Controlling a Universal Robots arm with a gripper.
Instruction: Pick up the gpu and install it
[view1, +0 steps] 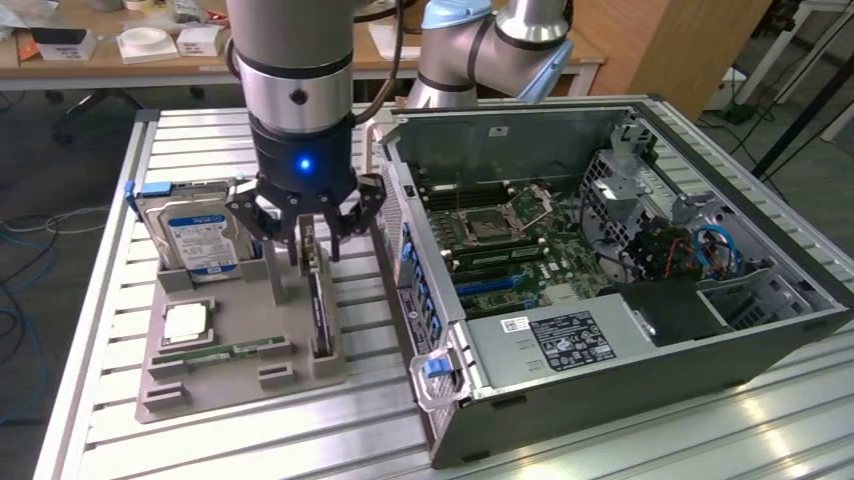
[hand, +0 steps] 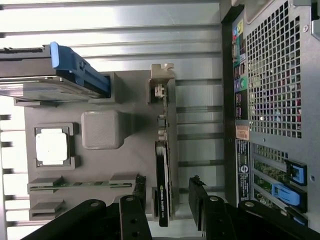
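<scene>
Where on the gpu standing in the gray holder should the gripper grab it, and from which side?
I'd grip the gpu by its upper long edge, pinching both flat faces, coming straight down. It stands thin and on edge in a slot of the gray holder, leaving the top free. The open gripper straddles it.

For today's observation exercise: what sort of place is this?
Likely a robotics lab: a gripper at the gpu in a grey parts tray, an open computer case on a slatted metal table, cluttered desks behind.
</scene>
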